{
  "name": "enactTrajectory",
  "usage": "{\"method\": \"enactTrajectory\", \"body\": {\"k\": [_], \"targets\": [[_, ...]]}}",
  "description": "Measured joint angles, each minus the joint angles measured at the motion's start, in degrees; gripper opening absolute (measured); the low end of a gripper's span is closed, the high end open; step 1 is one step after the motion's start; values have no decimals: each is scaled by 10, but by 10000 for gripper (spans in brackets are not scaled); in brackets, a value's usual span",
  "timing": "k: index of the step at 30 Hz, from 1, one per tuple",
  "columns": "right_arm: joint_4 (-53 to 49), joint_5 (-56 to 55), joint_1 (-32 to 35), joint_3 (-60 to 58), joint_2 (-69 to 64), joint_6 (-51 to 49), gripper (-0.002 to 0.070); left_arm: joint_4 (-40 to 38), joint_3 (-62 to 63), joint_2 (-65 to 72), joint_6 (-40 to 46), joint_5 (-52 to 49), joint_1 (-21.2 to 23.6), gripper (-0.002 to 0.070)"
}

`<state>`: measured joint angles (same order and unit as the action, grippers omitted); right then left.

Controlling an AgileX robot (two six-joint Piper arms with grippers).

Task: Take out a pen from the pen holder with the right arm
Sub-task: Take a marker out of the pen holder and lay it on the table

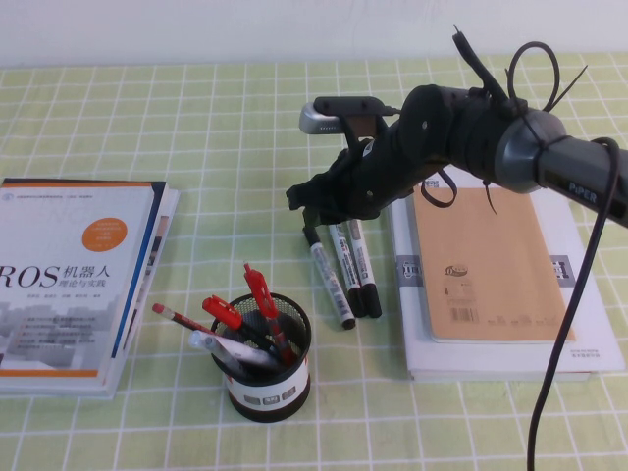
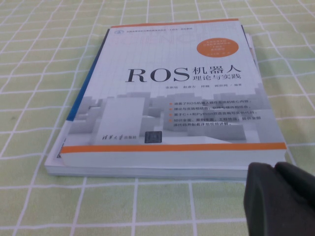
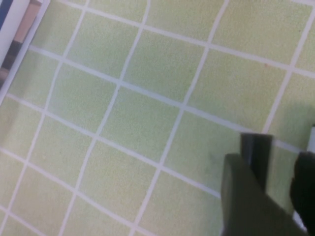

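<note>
Right gripper (image 1: 319, 214) hangs low at one o'clock from the pen holder (image 1: 270, 391), fingers parted at the top ends of three markers (image 1: 343, 275) lying on the cloth, so I'd spread wider and rise straight, no dragging. The checked tablecloth (image 1: 196, 128) is flat, but the notebook stack (image 1: 486, 265) crowds the gripper's three o'clock. Left gripper (image 2: 280, 199) sits by the ROS book (image 2: 172, 98), its grip I cannot tell

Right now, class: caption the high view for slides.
Right end effector low over three markers beside the notebook, pen holder nearby; left end effector, unseen here, by the ROS book.
</note>
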<state>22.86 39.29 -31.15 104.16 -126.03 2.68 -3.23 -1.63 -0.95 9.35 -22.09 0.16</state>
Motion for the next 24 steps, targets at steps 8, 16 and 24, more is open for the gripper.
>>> {"method": "enactTrajectory", "body": {"k": [8,16,24], "targets": [[-2,0,0,0,0,0,204,0,0,0,0,0,0,-6],[-38,27,-6,-19,45,0,87,0,0,0,0,0,0,-6],[-55,-11,-28,-212,241,0,-8,0,0,0,0,0,0,-6]]}}
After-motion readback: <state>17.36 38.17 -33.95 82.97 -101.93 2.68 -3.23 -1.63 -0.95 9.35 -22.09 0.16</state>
